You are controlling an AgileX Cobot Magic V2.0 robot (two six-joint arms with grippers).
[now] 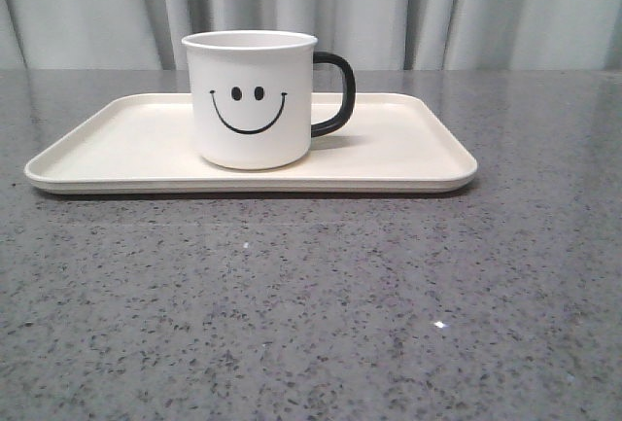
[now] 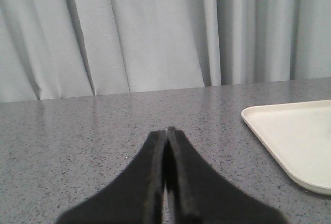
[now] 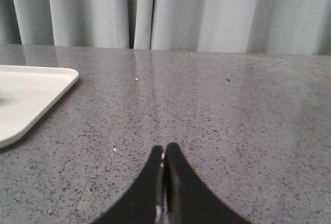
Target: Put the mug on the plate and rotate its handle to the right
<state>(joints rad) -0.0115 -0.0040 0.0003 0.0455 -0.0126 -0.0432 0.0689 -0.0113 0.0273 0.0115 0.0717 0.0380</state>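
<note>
Mug (image 1: 251,100) sits upright on the plate (image 1: 408,154), smiley facing the camera, black handle (image 1: 335,93) sticking out right. Grey speckled bench (image 1: 311,304) underneath.

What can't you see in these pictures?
- Inside the mug: the front view looks from too low to see over its rim.
- The mug's back side and the plate behind it: hidden by the mug itself.
- Most of the plate in both wrist views: cut off by the picture edge.
- Both arms: only the shut left gripper and right gripper show.
</note>
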